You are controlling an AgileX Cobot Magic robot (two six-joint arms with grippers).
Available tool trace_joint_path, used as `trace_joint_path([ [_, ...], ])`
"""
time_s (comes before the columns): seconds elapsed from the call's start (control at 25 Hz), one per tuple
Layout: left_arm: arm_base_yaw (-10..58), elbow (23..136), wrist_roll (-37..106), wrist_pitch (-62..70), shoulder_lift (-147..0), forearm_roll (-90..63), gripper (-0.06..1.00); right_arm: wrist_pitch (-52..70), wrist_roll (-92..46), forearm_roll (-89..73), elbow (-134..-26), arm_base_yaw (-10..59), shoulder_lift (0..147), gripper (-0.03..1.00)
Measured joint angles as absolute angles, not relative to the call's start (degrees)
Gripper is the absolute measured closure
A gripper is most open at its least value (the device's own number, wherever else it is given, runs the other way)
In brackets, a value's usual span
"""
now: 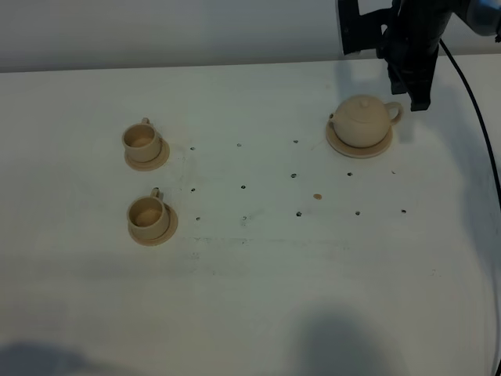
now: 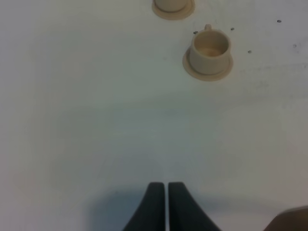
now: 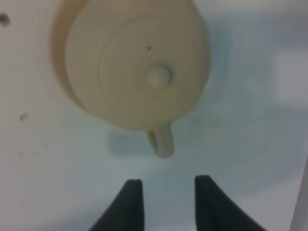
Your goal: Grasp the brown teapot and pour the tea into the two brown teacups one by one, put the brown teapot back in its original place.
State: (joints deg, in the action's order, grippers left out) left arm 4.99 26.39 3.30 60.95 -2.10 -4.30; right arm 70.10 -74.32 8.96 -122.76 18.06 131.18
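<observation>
Sitting lidded on coaster: brown teapot | teacups: contents unclear

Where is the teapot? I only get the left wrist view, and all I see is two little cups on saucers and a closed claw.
Observer: The brown teapot stands upright on its round coaster, on the right side of the table toward the far edge, as the high camera shows it.
Visitor: Is anything holding it?
Observer: No. In the right wrist view the right gripper has its jaws apart and empty, lined up with the teapot's loop handle but short of it, with bare table between them.
</observation>
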Motion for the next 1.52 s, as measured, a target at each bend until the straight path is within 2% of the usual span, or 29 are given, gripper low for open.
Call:
trace_joint_path([
  [0.68, 5.0, 26.4, 3.3, 61.0, -2.1, -4.3, 0.96, 69.4, -74.4, 11.0, -122.8, 18.1, 134.3, 0.68],
  [1.16, 5.0, 26.4, 3.3, 61.0, -2.1, -4.3, 0.96, 65.0, -74.6, 11.0, -122.8, 18.1, 134.4, 0.59],
  [1.52, 5.0, 26.4, 3.3, 61.0, -2.1, -4.3, 0.96, 65.1, -75.9, 11.0, -122.8, 18.1, 136.3, 0.58],
])
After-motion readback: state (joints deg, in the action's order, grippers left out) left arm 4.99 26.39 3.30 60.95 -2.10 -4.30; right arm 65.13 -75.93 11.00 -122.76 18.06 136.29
